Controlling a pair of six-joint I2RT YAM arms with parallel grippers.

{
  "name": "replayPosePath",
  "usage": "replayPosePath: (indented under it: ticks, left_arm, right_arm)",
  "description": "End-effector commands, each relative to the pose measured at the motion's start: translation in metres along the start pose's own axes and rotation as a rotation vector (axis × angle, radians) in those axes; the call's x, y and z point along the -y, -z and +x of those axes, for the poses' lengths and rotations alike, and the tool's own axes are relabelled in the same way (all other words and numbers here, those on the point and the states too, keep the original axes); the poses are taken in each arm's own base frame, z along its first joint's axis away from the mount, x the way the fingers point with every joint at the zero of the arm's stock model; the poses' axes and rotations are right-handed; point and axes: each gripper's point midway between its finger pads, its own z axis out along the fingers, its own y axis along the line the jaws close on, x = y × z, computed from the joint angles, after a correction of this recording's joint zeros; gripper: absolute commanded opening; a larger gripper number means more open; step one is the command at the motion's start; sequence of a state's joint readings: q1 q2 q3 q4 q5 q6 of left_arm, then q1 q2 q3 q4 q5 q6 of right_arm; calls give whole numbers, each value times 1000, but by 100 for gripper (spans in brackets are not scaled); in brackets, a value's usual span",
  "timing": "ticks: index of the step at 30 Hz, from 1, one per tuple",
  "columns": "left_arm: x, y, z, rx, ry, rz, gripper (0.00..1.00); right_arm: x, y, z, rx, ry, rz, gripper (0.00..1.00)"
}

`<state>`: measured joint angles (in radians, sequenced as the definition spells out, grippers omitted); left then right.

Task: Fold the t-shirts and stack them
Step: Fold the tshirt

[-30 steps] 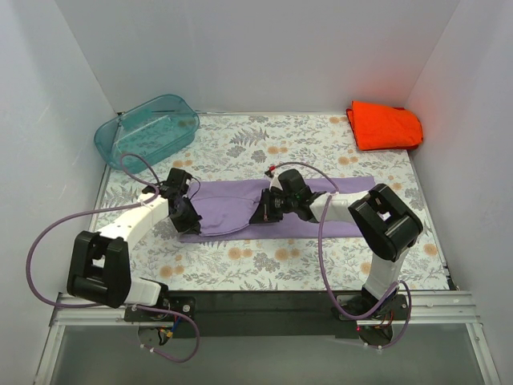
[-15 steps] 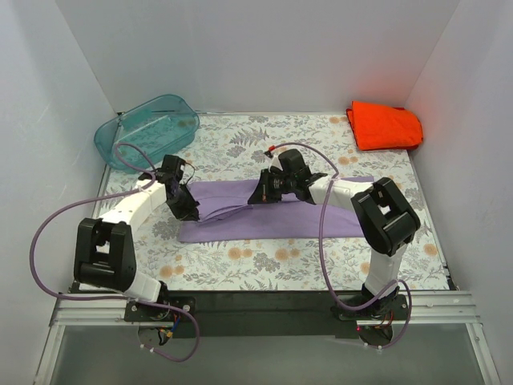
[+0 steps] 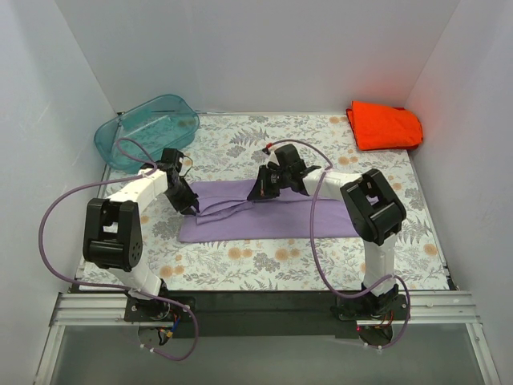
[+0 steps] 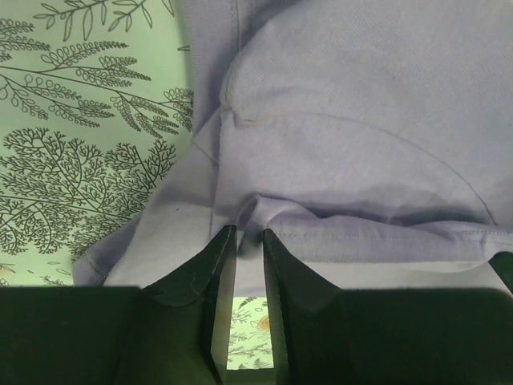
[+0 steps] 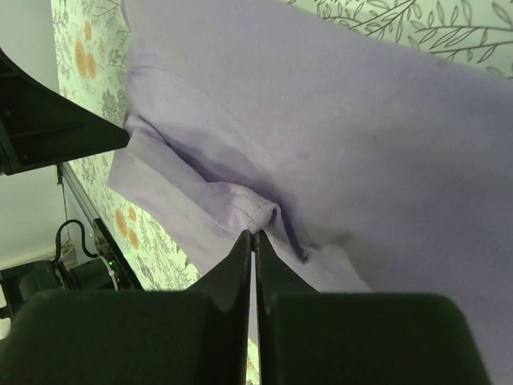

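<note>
- My right claw [image 3: 261, 191] is clamped on a hem of the purple shirt [image 3: 280, 218], holding it up over the shirt's middle.
- My left claw [image 4: 244, 233] stands slightly parted at the shirt's left end, and I judge it grips nothing.
- The purple shirt lies mid-table as a long band, only part folded.
- The orange shirt [image 3: 385, 126] sits folded in the far right corner.
- Stacking is not yet done.

Matt cloth tee [image 3: 272, 220], glossy plast. tub [image 3: 160, 120]
</note>
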<state>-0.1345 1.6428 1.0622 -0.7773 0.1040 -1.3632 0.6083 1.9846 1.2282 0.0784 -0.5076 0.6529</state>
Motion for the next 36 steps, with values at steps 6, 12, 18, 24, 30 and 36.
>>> replayPosePath:
  ticks: [6,12,18,24,30,36]
  left_arm:
    - [14,12,-27,91,2,37,25]
    - [18,38,-36,179,-2,72,54]
    - [23,60,-16,215,-49,175,55]
    - [32,46,8,160,-75,251,36]
    - [30,12,5,135,-70,215,26]
    - [-21,-21,5,136,-12,-9,20]
  right_arm:
    - [-12,-3,-26,21,32,-47,16]
    - [-29,11,-43,76,95,-52,24]
    - [-36,28,-38,98,168,-51,25]
    - [-49,28,-15,48,182,-172,25]
    - [-39,6,6,-31,148,-248,25]
    - [11,-12,21,-76,50,-174,24]
